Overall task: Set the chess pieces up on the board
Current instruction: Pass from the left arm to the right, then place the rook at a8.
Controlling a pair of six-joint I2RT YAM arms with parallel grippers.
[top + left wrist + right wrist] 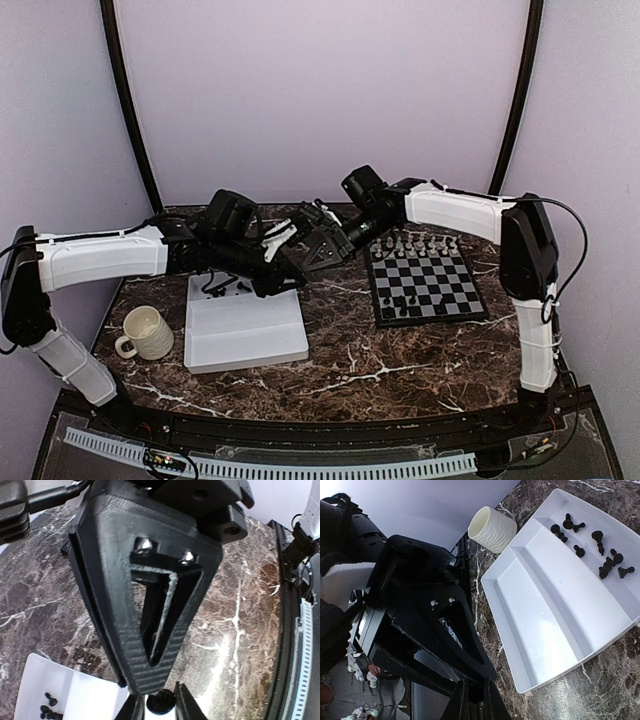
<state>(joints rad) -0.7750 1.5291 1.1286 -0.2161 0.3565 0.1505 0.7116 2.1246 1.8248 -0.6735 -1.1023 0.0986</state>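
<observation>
Left gripper (159, 701): fingertips opening around one black chessman (160, 705), over marble (235, 610) just off the tray (245, 335) corner, toward the board (424, 282).
Right gripper (475, 690): fingers drawn together, tips meeting the left's.
Board: right side of the table, bare marble round its rim.
Tray: loose black pieces (600, 550) in far compartment.

The left arm (100, 258) reaches in low from the left edge of the tabletop (400, 350). The right arm (455, 212) stands tall at the right edge, bends, and reaches across. Both wrists meet over the middle, near the far edge, tip to tip. The left fingers (186, 707) are opening around a small dark piece (160, 703). The right fingers (492, 707) are almost together.
</observation>
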